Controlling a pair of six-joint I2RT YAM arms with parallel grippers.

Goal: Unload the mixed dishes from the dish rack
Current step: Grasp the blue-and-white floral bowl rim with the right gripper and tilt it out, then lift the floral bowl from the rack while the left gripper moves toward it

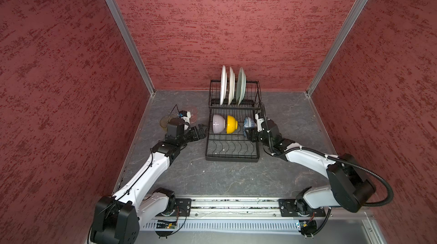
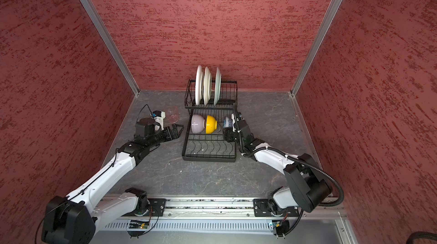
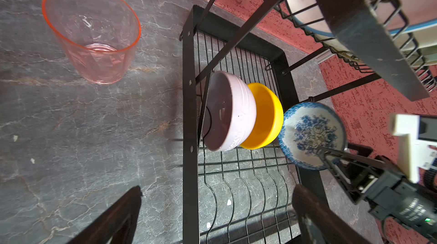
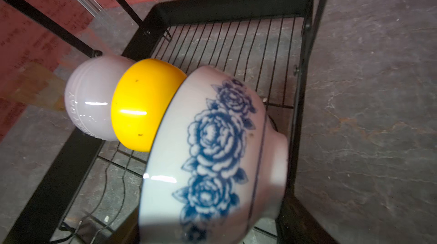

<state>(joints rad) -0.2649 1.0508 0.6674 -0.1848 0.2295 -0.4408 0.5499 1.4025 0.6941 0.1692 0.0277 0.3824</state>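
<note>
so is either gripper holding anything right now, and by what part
Right gripper pinches the blue-white bowl by its rim, one finger inside; left gripper open, empty.

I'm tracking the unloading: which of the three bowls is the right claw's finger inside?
The blue-and-white flowered ceramic bowl, rightmost in the row; the lilac ceramic bowl and yellow ceramic bowl stand untouched.

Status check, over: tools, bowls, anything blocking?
Left tool open, empty, beside dish rack. Right tool gripping blue-white bowl rim at lower tier. Yellow bowl close alongside it.
</note>
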